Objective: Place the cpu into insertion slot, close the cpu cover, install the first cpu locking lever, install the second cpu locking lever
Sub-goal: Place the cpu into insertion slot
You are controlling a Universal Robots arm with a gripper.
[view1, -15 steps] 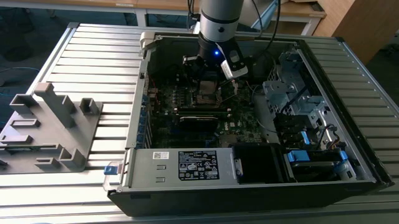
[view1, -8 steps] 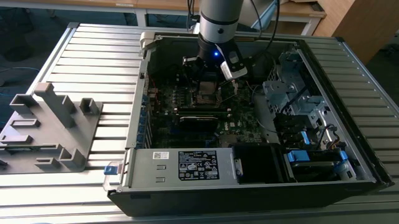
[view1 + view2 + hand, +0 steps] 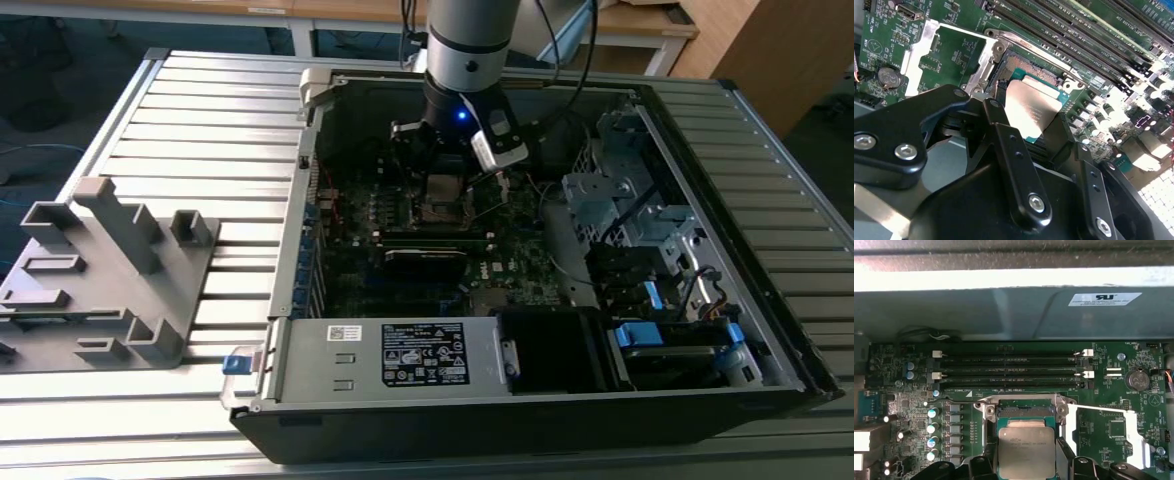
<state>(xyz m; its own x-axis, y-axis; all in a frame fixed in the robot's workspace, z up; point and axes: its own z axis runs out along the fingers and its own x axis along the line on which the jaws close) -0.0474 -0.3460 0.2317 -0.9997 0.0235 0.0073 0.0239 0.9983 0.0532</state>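
My gripper [image 3: 1029, 117] is shut on the cpu [image 3: 1030, 106], a flat silver-grey square chip pinched between two black fingers [image 3: 999, 112]. The chip hangs tilted just over the insertion slot [image 3: 1021, 70], whose gold contacts and black rim show beyond its far edge. In the first wrist view the cpu [image 3: 1025, 450] sits between the fingers [image 3: 985, 462], with the slot [image 3: 1026, 412] partly exposed past it. The cpu cover [image 3: 921, 47], a silvery frame with a square window, lies swung open flat beside the slot. In the exterior view the gripper [image 3: 445, 190] hovers over the motherboard.
Long memory slots [image 3: 1009, 365] run just beyond the socket, and a row of capacitors [image 3: 932, 427] stands to one side. A coin battery [image 3: 1139, 380] lies past the open cover [image 3: 1126, 437]. The labelled power-supply box [image 3: 400, 355] fills the case's near end. A grey fixture [image 3: 107, 270] stands on the exterior view's left.
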